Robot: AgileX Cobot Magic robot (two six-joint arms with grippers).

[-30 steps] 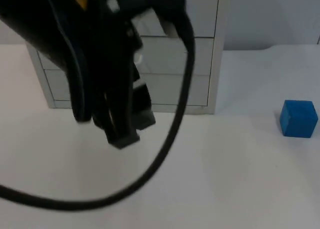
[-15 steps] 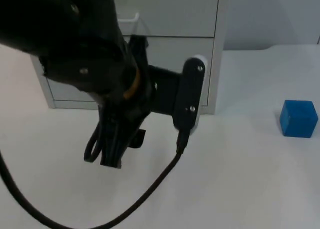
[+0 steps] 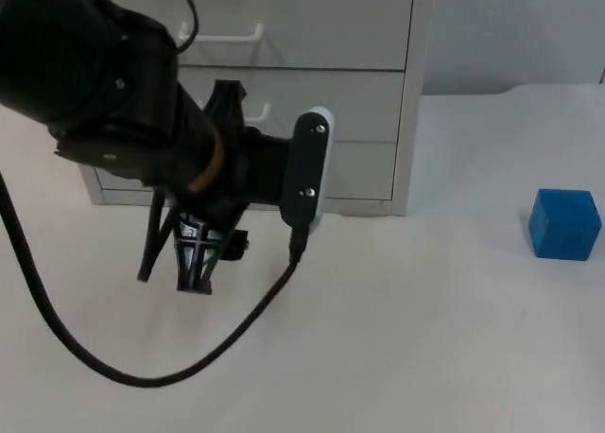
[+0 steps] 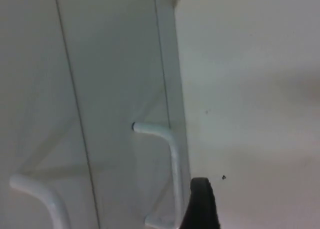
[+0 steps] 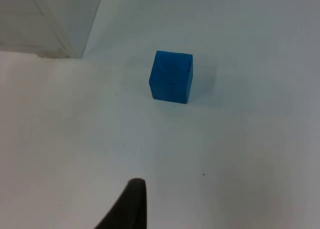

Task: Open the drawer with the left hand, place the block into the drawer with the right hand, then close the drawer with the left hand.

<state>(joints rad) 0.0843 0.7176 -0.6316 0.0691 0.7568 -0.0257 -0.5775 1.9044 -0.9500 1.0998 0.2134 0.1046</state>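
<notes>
Top view, cabinet: the white three-drawer cabinet (image 3: 312,83) stands against the grey partition wall (image 3: 510,26), fronts facing the camera, all drawers shut as far as I can tell.
Top view, left gripper (image 3: 194,263): hangs low in front of the bottom drawer (image 3: 364,168), fingers angled toward the white table top (image 3: 425,338); holds nothing, and how wide it stands I cannot tell.
Top view, block: the small blue cube (image 3: 564,224) sits on the table well to the right of the cabinet, apart from it.
Left wrist view, handle: a white bar handle (image 4: 170,174) runs lengthwise along its drawer front, both ends bent back to the panel; a second white handle (image 4: 42,196) lies on the neighbouring drawer.
Left wrist view, risk: the fingertip (image 4: 200,204) sits beside the bar, not around it; closing from here could miss or pinch one end, and an off-centre pull might skew the drawer or drag the cabinet.
Right wrist view, block (image 5: 171,76): one face toward the camera, no long axis, near the cabinet's corner (image 5: 75,44).
Right wrist view, right gripper (image 5: 131,209): waits back from the cube, holding nothing; its opening I cannot tell.
</notes>
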